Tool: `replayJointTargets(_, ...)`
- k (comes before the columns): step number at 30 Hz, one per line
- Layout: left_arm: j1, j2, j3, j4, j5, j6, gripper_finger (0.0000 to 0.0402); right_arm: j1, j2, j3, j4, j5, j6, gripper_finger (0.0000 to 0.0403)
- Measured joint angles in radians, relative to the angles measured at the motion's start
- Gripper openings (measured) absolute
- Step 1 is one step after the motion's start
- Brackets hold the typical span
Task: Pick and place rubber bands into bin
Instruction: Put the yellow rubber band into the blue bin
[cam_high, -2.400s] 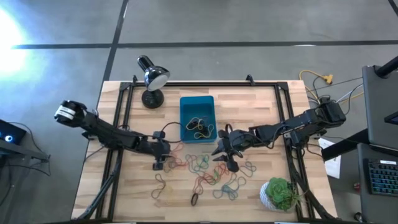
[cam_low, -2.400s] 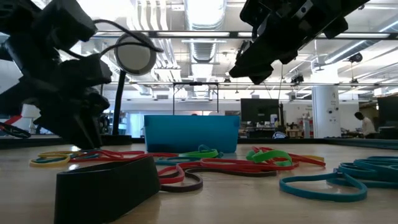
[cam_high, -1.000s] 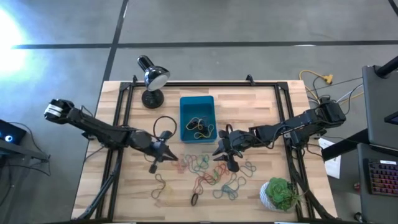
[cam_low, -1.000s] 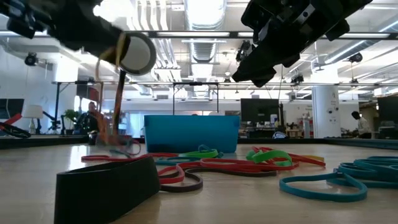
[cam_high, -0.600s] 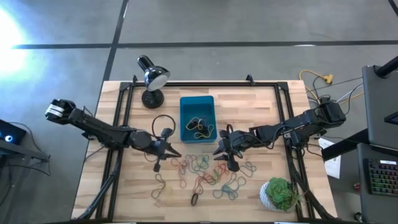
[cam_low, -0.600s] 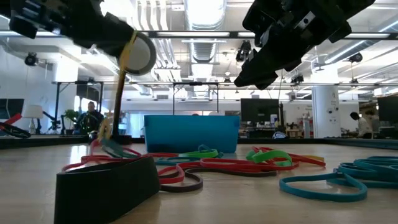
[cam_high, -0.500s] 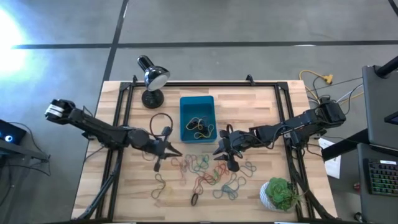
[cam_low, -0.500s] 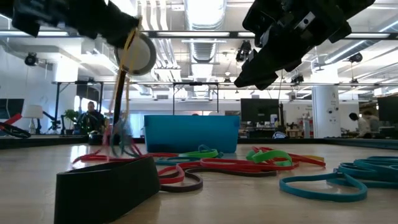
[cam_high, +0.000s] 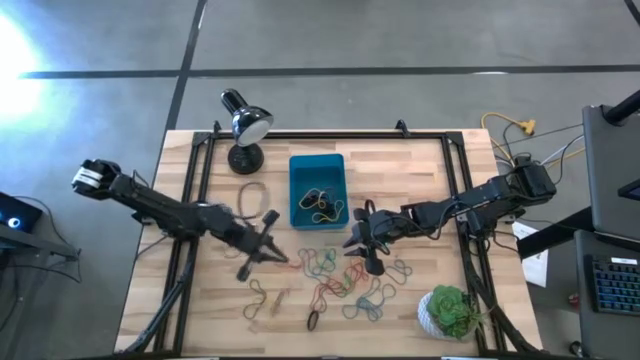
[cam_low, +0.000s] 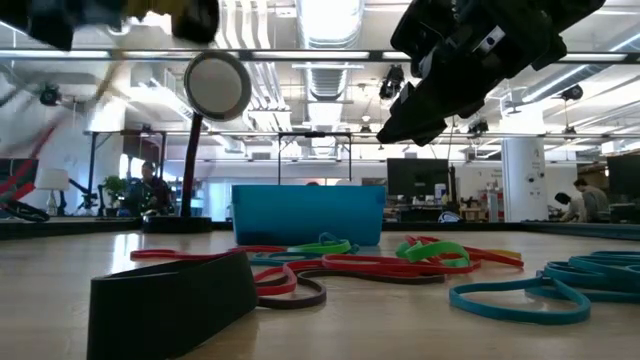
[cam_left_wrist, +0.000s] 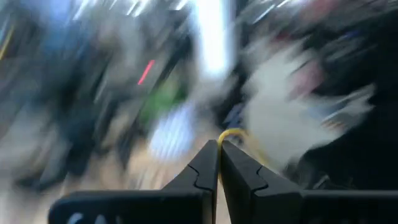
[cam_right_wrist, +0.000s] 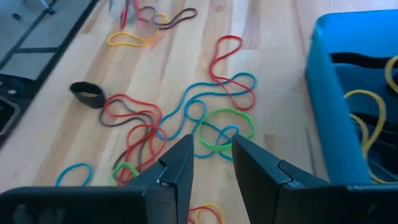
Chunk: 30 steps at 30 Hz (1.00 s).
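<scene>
Loops of thin floppy rubber bands (cam_high: 335, 277)

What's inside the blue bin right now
The bin holds a few rubber bands: a yellow loop and dark ones on its floor. In the right wrist view its near wall hides part of the floor.

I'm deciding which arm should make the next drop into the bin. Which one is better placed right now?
Probably left. The left gripper is shut on a yellow rubber band, raised just left of the bin. The right gripper hangs open and empty above the pile of rubber bands.
</scene>
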Motion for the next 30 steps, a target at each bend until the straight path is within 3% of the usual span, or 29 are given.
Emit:
replayJointTargets(4, -0.002, 0.045, -0.006, -0.01, 0.018, -0.047, 0.0, 0.0, 0.0, -0.001, 0.007, 0.008, -0.009, 0.0105)
replayJointTargets(7, 0.007, 0.049, -0.007, -0.105, -0.161, -0.136, 0.0, 0.0, 0.0, 0.0, 0.007, 0.008, -0.012, 0.0105)
replayJointTargets(8, 0.014, 0.064, -0.009, -0.104, -0.105, -0.134, 0.0, 0.0, 0.0, 0.002, 0.008, 0.008, -0.011, 0.0105)
replayJointTargets(11, -0.001, 0.118, -0.01, 0.164, 0.41, -0.049, 0.0, 0.0, 0.0, 0.006, 0.012, 0.007, -0.011, 0.0105)
replayJointTargets(12, -0.004, 0.122, -0.009, 0.226, 0.448, -0.059, 0.0, 0.0, 0.0, 0.006, 0.011, 0.007, -0.012, 0.0105)
replayJointTargets(13, 0.006, 0.111, -0.009, 0.227, 0.366, -0.085, 0.0, 0.0, 0.0, 0.006, 0.012, 0.007, -0.011, 0.0105)
replayJointTargets(15, 0.033, 0.079, -0.013, 0.076, 0.019, -0.122, 0.0, 0.0, 0.0, 0.006, 0.014, 0.007, -0.011, 0.0105)
replayJointTargets(16, 0.041, 0.073, -0.016, -0.024, -0.104, -0.129, 0.0, 0.0, 0.0, 0.006, 0.019, 0.008, -0.01, 0.0105)
replayJointTargets(17, 0.045, 0.072, -0.021, -0.101, -0.135, -0.14, 0.0, 0.0, 0.0, 0.007, 0.02, 0.008, -0.008, 0.0105)
replayJointTargets(18, 0.049, 0.074, -0.025, -0.138, -0.099, -0.155, 0.0, 0.0, 0.0, 0.006, 0.019, 0.008, -0.006, 0.0105)
replayJointTargets(22, 0.053, 0.1, -0.032, -0.109, 0.238, -0.175, 0.0, 0.002, 0.001, 0.006, 0.013, 0.008, -0.003, 0.0105)
replayJointTargets(23, 0.05, 0.109, -0.034, -0.12, 0.235, -0.178, 0.0, 0.002, 0.001, 0.006, 0.011, 0.008, -0.007, 0.0105)
replayJointTargets(26, 0.054, 0.121, -0.043, -0.128, 0.092, -0.224, 0.0, 0.001, 0.001, 0.006, 0.013, 0.011, -0.016, 0.0105)
replayJointTargets(30, 0.051, 0.153, -0.044, -0.075, 0.071, -0.179, 0.0, 0.0, 0.001, 0.008, 0.014, 0.012, -0.014, 0.0105)
